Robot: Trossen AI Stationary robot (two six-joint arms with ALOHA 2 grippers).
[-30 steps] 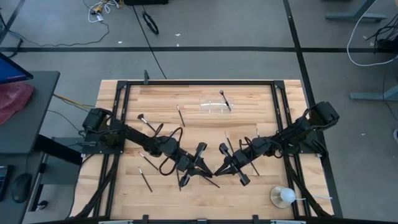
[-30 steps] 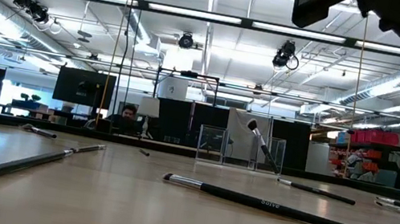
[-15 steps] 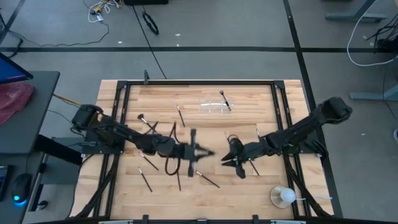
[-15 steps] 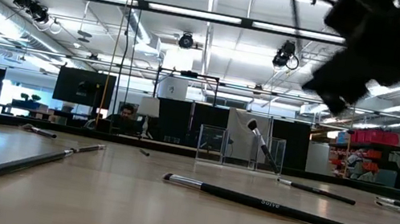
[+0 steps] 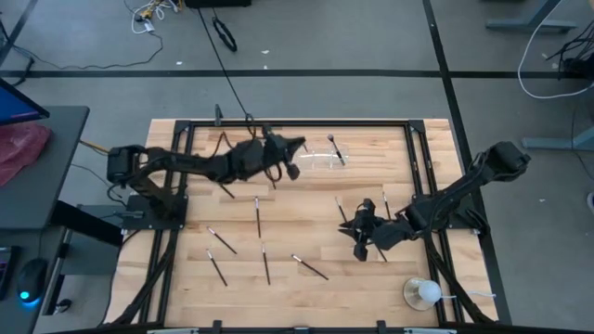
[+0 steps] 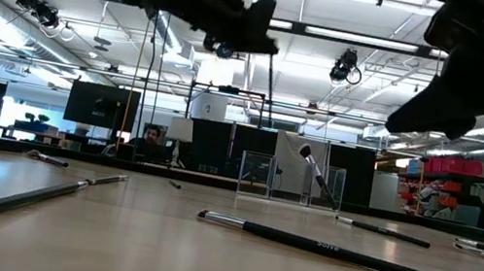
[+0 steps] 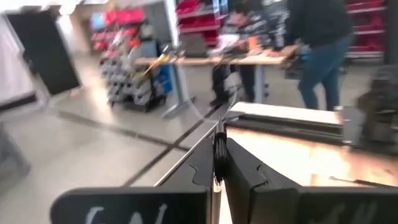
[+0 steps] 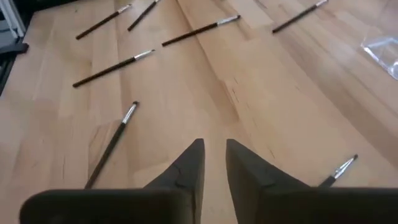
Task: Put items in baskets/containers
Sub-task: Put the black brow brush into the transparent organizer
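While the left fingers (image 5: 295, 147) clamp a brush (image 7: 217, 155) near the organizer (image 5: 320, 160), the right fingers (image 8: 214, 163) hover slightly apart over bare wood

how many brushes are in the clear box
1: a brush leaning in the clear box at the table's far side. The left gripper holds another brush close by, not yet in; the rest lie loose.

Both arms are dark, near black, built of slim jointed links with black cables looping alongside. Left tool (image 5: 295, 146) and right tool (image 5: 362, 243) each end in two dark, wedge-shaped fingers (image 8: 186, 168) tapering to narrow tips.
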